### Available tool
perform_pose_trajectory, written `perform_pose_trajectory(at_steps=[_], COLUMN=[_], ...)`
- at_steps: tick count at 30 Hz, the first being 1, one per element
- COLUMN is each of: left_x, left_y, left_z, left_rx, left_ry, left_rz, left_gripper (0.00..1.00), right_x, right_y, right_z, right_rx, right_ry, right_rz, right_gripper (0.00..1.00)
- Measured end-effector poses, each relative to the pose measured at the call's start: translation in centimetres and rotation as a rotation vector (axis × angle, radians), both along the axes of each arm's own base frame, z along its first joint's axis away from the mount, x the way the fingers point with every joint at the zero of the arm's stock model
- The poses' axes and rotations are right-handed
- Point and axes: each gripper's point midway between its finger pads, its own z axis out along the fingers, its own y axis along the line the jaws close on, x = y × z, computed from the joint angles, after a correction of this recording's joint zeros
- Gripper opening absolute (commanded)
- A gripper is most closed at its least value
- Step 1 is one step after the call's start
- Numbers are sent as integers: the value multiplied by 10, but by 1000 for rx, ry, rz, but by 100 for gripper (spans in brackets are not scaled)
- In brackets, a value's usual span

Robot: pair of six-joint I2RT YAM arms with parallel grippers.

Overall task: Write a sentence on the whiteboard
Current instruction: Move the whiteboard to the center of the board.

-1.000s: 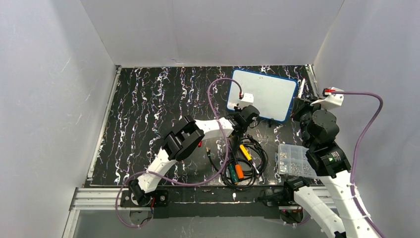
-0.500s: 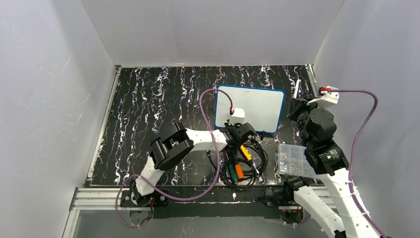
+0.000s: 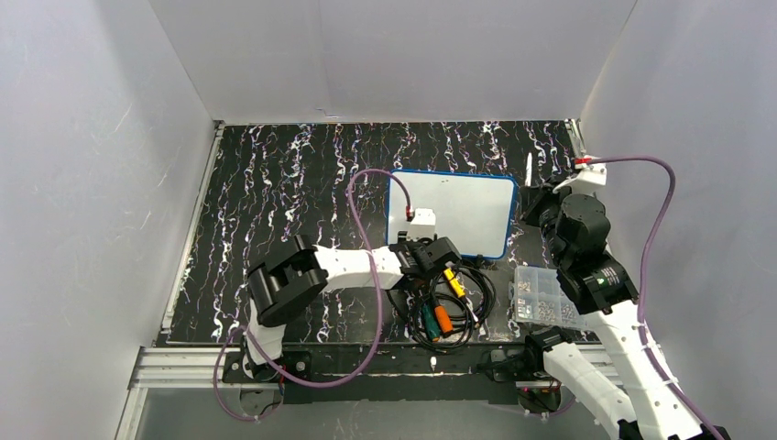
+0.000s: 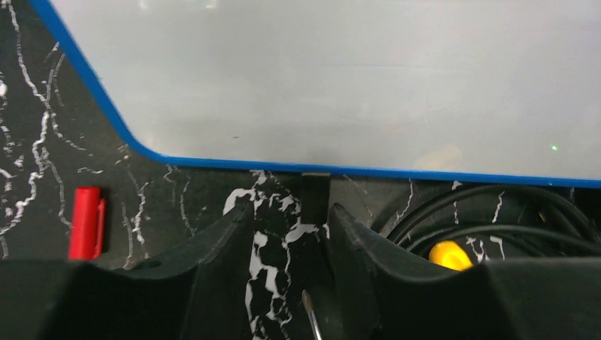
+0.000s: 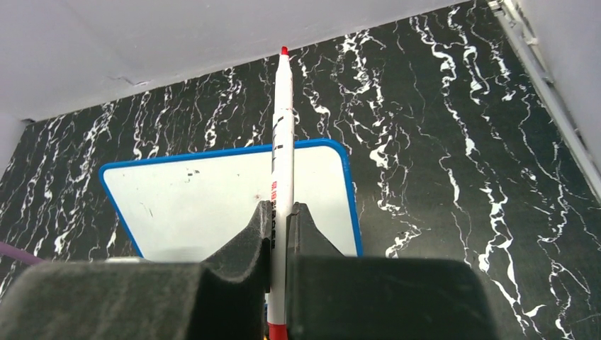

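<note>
Standing by the counter point(image 3: 275, 183), I see the whiteboard point(image 3: 467, 206) lying flat toward its far right part, blue rim all round. The left claw point(image 4: 283, 216) sits low at the whiteboard's near edge, its two fingers apart, with marbled counter showing in the gap. A small dark piece pokes out from under the rim between the fingertips, and I cannot make out what it is. From above, the arm's wrist covers the near left corner of the whiteboard. A red cap point(image 4: 86, 222) lies just off that corner. Black cables point(image 3: 463, 293) are tangled just near of the whiteboard, with a yellow piece point(image 4: 448, 253) half buried among them. The right claw point(image 5: 280, 209) hangs to the right of the whiteboard, pinched tight on a white marker point(image 5: 282, 127) that lies about level with its red tip toward the far side. The marker's near end is cut off by the picture's edge. A few faint dark specks mark the whiteboard's face, too small to read. A clear screw box point(image 3: 542, 295) sits near of the whiteboard's right corner.
</note>
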Motion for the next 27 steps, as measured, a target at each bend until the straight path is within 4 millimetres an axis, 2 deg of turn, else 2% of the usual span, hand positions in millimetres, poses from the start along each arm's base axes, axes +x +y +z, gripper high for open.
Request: perform_pose_trajectory(at_steps=[5,12,15,17,21,23,27], left_x=[-9,-31,-41,-47,-50,-42,-7], left_y=[9,27,37,42,46,55,70], left_z=[13,20,31,47,97,118,146], left_rx=[-42,-82,-99,-122,-236,-297,-356], left_ry=[18,66,79,80,89,113,139], left_rz=[-5,-37,-70,-108,-216,-258,-341], left_gripper=[53,65,75,83,89,91,93], right_x=[-3,-6,-8,-12,-22,-27,-35], right_y=[6,13,21,30,53,65,80], right_z=[-10,-12,-12,-10,-11,-17,-34], right_rx=[4,9,14,18,39,51,67], right_ry=[30,42,43,39,41,58,108], right_rz=[36,79,125,187,327,397,490], right_gripper=[1,1,1,1,1,1,1])
